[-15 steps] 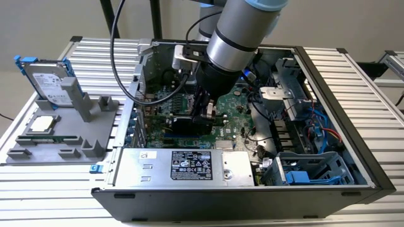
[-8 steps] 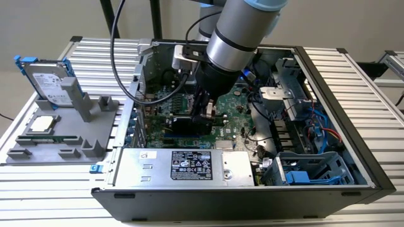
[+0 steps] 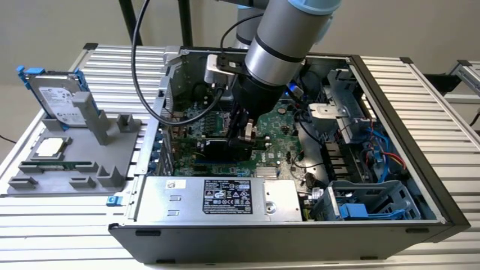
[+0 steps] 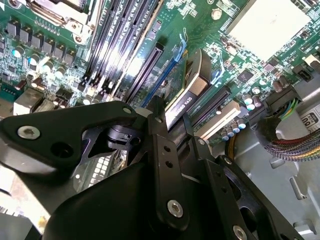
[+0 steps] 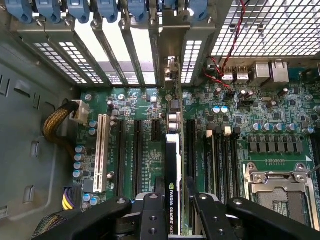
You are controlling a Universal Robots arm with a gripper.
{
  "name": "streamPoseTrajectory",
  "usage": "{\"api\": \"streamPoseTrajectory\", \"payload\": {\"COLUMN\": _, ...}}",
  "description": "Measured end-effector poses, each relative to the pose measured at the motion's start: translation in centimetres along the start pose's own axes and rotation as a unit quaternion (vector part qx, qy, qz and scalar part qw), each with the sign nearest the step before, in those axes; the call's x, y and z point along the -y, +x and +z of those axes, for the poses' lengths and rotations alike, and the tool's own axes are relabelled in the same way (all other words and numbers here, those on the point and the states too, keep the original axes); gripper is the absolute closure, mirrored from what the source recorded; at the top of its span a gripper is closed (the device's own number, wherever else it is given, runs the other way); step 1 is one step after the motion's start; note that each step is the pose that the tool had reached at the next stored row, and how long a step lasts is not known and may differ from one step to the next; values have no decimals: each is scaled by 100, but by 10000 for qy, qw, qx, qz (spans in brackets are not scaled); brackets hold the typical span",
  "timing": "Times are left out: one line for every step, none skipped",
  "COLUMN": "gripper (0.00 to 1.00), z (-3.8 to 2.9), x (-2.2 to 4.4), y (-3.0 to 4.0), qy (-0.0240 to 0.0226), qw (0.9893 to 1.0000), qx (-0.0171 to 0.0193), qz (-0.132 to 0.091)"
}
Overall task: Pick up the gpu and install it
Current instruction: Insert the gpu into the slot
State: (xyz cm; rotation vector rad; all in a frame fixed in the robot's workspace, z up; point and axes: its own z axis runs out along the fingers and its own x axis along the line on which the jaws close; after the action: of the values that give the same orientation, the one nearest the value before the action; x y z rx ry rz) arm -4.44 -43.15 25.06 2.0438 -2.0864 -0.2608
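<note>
Sitting on a slatted metal table (image 3: 420, 107): open computer case (image 3: 390, 214), side panel off, motherboard (image 3: 281, 147) exposed. Arm (image 3: 281, 39) reaching down into the case over the board's middle. Power supply (image 3: 217, 198) along the case's near edge in the exterior view, blue-tabbed drive cage (image 3: 360, 205) at the exterior view's right of it. Grey parts tray (image 3: 112, 147) outside the case at the exterior view's left, hard drive (image 3: 58, 95) in blue frame standing upright in it, memory stick (image 3: 56, 166) lying flat in a slot, square processor (image 3: 49, 147) in a pocket between the two. Gripper (image 3: 248, 135) low inside the case, fingers (image 5: 150, 217) closed narrow on the gpu (image 5: 172, 175), pinching it edge-on from either face. Card upright, long edge running toward the rear bracket openings (image 5: 135, 55), bracket end (image 5: 173, 80) close to the slotted back wall. In the second wrist view gpu (image 4: 187, 92) lined up along a long expansion slot (image 4: 150, 70), black cooler face and green board edge visible, just above or touching the slot; cannot tell whether seated. Empty processor socket (image 5: 277, 192) and memory slots (image 5: 222, 155) to one side of the card, white expansion slot (image 5: 102, 152) on the other.
</note>
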Motion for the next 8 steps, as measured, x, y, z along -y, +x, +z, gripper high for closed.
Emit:
{"api": "streamPoseTrajectory", "payload": {"gripper": 100, "z": 0, "x": 0, "y": 0, "qy": 0, "qw": 10000, "qx": 0, "qz": 0}}
{"api": "streamPoseTrajectory", "payload": {"gripper": 100, "z": 0, "x": 0, "y": 0, "qy": 0, "qw": 10000, "qx": 0, "qz": -1}}
{"api": "streamPoseTrajectory", "payload": {"gripper": 100, "z": 1, "x": 0, "y": 1, "qy": 0, "qw": 10000, "qx": 0, "qz": -2}}
{"api": "streamPoseTrajectory", "payload": {"gripper": 100, "z": 2, "x": 0, "y": 2, "qy": 1, "qw": 10000, "qx": 1, "qz": -2}}
{"api": "streamPoseTrajectory", "payload": {"gripper": 100, "z": 4, "x": 0, "y": 2, "qy": 1, "qw": 10000, "qx": 1, "qz": -2}}
{"api": "streamPoseTrajectory", "payload": {"gripper": 100, "z": 6, "x": 1, "y": 3, "qy": 1, "qw": 10000, "qx": 0, "qz": -3}}
{"api": "streamPoseTrajectory", "payload": {"gripper": 100, "z": 9, "x": 2, "y": 4, "qy": 0, "qw": 10000, "qx": -1, "qz": -4}}
{"api": "streamPoseTrajectory", "payload": {"gripper": 100, "z": 13, "x": 2, "y": 4, "qy": 1, "qw": 10000, "qx": -1, "qz": -3}}
